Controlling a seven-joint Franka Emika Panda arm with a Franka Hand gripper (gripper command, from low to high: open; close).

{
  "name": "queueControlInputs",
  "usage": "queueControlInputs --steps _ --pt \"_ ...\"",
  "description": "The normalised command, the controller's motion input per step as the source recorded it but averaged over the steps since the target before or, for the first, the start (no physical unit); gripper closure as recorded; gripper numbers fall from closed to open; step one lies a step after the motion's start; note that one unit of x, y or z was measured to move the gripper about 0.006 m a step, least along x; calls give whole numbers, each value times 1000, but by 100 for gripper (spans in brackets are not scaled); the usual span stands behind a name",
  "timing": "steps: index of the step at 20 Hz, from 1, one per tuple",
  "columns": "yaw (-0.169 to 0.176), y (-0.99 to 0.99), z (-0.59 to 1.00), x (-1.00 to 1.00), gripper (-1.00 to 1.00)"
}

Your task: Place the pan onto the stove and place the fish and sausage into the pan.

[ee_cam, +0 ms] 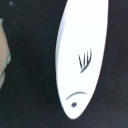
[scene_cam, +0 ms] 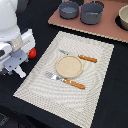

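The white fish (ee_cam: 80,55) fills the wrist view, lying flat on the black table, close under the camera. One fingertip shows at that view's left edge. In the exterior view the fish is mostly hidden behind the arm. My gripper (scene_cam: 19,71) hangs low over the table at the exterior view's left, and its jaws are too blurred to read. The red sausage (scene_cam: 32,52) lies on the table just beside the arm, at the placemat's edge. The small grey-blue pan (scene_cam: 69,9) stands at the back on the pinkish-brown stove (scene_cam: 75,24).
A larger grey pot (scene_cam: 92,12) stands beside the pan, and a round dish (scene_cam: 123,19) sits at the stove's right end. The beige placemat (scene_cam: 40,80) carries a round tan plate (scene_cam: 69,66) and orange-handled cutlery (scene_cam: 87,59).
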Motion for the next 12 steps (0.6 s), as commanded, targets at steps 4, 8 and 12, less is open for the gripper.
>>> queueControlInputs --steps 4,8,12 --pt "-5 -159 -328 23 -100" --pt "-5 -170 -329 6 100" --pt "-6 -152 -314 24 100"
